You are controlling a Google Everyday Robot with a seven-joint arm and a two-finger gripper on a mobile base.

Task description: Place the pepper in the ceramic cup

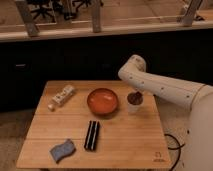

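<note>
The ceramic cup [134,105], small and pale, stands on the wooden table [125,145] just right of the orange-red bowl. A dark-red shape at the cup's mouth looks like the pepper [132,98]; I cannot tell whether it rests in the cup or hangs just above it. My gripper [136,94] is directly over the cup, at its rim, at the end of the white arm that comes in from the right.
An orange-red bowl [102,101] sits mid-table, left of the cup. A pale bottle [62,95] lies at the back left. A black bar-shaped object [92,135] and a blue-grey sponge [62,150] lie near the front. The table's right edge is close to the cup.
</note>
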